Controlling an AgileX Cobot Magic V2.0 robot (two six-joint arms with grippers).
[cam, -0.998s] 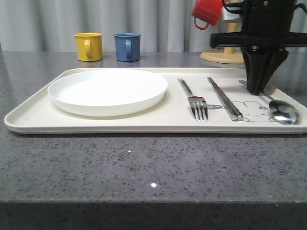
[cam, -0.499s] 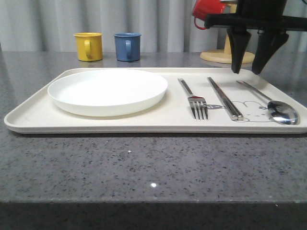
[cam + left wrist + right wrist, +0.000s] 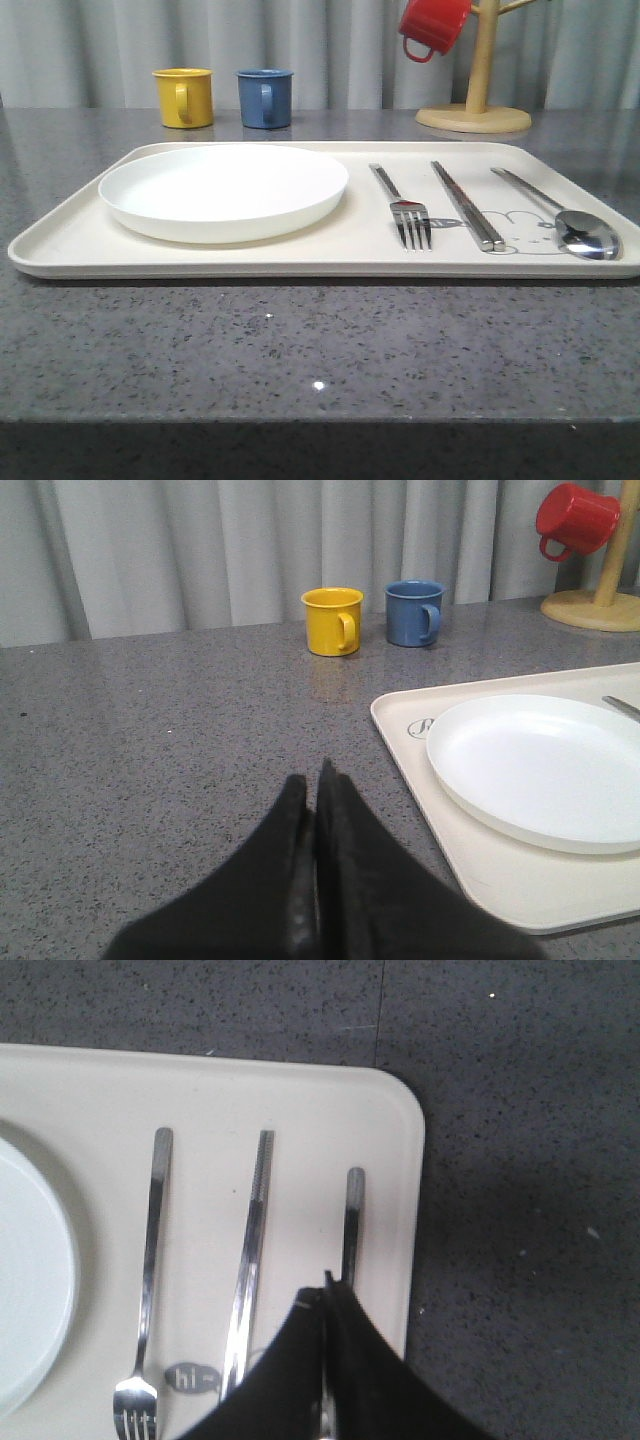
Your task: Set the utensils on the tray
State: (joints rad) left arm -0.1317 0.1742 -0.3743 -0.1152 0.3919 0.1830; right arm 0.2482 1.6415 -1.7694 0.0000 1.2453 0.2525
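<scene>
Speckled dark grey stone countertop (image 3: 300,350) fills the lower half of the front view, bare along its near edge. Just beyond, across the middle of the frame, lies the large flat cream rectangular tray (image 3: 60,245) with rounded corners and a low rim. On its left part sits a round white shallow plate (image 3: 224,188). To the right of the plate, three shiny silver metal utensils lie side by side on the tray, apart from one another, handles pointing away: a four-tined fork (image 3: 403,208), then a pair of long flat chopsticks (image 3: 466,204), then a long-handled oval-bowled spoon (image 3: 570,219) nearest the right edge. A grey drawing shows on the tray under the chopstick tips and beside the spoon bowl.

Farther back, at upper left, a yellow mug (image 3: 184,96) and a blue mug (image 3: 266,97) stand on the counter side by side, not touching. At upper right a red mug (image 3: 432,26) hangs on a pale wooden mug tree (image 3: 475,100). Grey pleated curtain (image 3: 330,50) closes the background.

In the left wrist view, the black left gripper (image 3: 315,780) has its fingers pressed together, holding nothing, over bare counter beside the tray. In the right wrist view, the black right gripper (image 3: 326,1285) is likewise closed and empty, above the spoon handle.
</scene>
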